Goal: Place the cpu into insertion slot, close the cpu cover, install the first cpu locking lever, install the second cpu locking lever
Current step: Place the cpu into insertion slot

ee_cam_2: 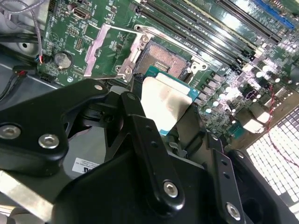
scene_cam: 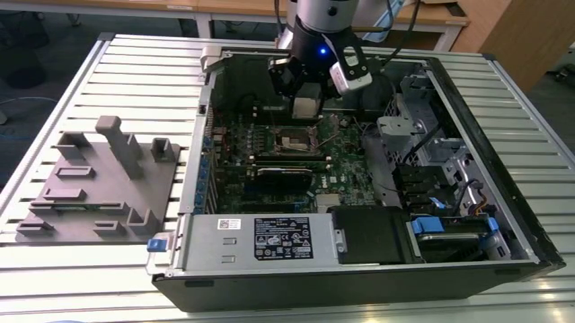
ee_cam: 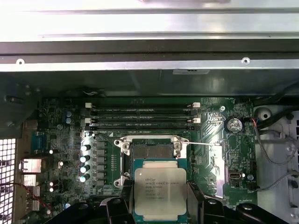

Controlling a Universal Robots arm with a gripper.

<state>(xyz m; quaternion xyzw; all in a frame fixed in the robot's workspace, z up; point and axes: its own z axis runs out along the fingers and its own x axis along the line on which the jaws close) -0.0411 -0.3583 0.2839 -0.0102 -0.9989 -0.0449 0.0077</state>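
In the exterior view the gripper point(scene_cam: 308, 101) hangs inside the open computer case point(scene_cam: 359, 286). Its fingers are closed on the cpu point(scene_cam: 306, 108). The chip is up in the air, just above the insertion slot point(scene_cam: 295, 140) on the green board point(scene_cam: 351, 178). A black card point(scene_cam: 285, 172) lies near the slot. A grey stand point(scene_cam: 99, 182) sits on the table point(scene_cam: 134, 54), just left of the case.

In the second wrist view the two black fingers point(ee_cam_2: 135, 126) pinch the cpu point(ee_cam_2: 166, 100) by its sides. The slot point(ee_cam_2: 166, 61) is bare. The cpu cover point(ee_cam_2: 106, 52) is flipped open beside it, so I think nothing blocks the way down.

In the first wrist view the cpu point(ee_cam: 160, 191) sits flat between the fingers point(ee_cam: 124, 198), close to the slot point(ee_cam: 152, 151). To do this well, I think the chip should stay flat, match its corners to the dark frame and go down softly. A tipped chip could hurt the tiny gold contacts. A thin lever point(ee_cam: 203, 143) sticks out to one side and long memory slots point(ee_cam: 145, 116) lie beyond, so the fingers should keep off them
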